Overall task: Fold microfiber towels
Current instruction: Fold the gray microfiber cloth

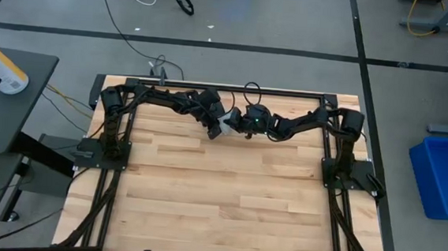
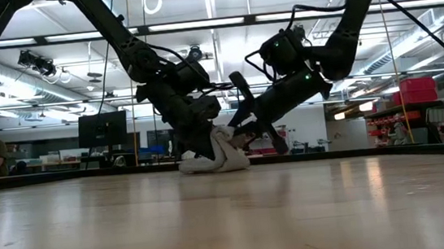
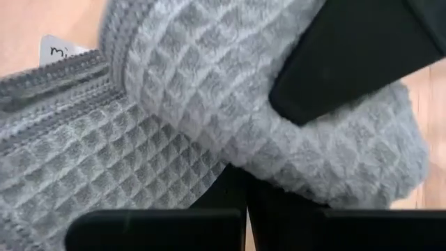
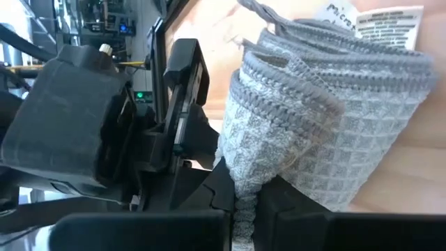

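2 dark arms meet over the far middle of the wooden table (image 1: 219, 188). The bunched grey towel (image 2: 218, 152) rests there between them. The left gripper (image 1: 214, 125) and right gripper (image 1: 244, 127) each have jaws pinching it. Its white tag (image 4: 387, 24) shows.

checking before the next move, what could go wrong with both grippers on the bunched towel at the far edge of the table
Both the left gripper and right gripper pinch the towel close together, so the fingers may collide. The cloth is bunched into a wad, so pulling apart could drag layers unevenly and spoil the fold. It sits near the table's far edge and might slide off.
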Controlling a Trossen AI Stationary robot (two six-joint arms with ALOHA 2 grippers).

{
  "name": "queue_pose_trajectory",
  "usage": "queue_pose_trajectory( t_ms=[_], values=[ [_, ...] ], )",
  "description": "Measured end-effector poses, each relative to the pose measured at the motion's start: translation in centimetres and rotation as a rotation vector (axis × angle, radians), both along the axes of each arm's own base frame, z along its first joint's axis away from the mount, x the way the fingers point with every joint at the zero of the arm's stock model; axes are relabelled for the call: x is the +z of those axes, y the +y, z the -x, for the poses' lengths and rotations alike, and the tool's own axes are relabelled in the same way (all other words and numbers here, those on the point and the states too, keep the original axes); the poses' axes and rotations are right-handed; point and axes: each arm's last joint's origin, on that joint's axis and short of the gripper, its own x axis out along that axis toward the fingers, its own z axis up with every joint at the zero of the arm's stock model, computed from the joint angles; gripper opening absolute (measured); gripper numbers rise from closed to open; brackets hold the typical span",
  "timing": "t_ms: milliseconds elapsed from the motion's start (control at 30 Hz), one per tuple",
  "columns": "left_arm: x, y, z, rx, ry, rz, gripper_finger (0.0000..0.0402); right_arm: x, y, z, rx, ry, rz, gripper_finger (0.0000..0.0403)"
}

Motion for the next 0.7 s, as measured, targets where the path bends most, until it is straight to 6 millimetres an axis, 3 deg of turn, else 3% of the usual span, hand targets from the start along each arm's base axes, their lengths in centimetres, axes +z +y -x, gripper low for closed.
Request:
queue_pose_trajectory(
  t_ms=[167, 433, 700],
  values=[
    [0.3, -0.2, -0.1, -0.006, -0.004, -0.022, 0.0, -0.2, -0.1, 0.0, -0.022, 0.004, -0.002, 0.0019],
    [3.2, -0.8, 0.1, -0.012, -0.037, -0.182, 0.0, -0.1, -0.7, 0.3, -0.045, 0.01, -0.005, 0.0019],
    [6.0, -1.2, 0.4, -0.009, -0.109, -0.218, 0.0, -0.5, -1.4, 0.7, -0.061, 0.041, -0.01, 0.0019]
  ],
)
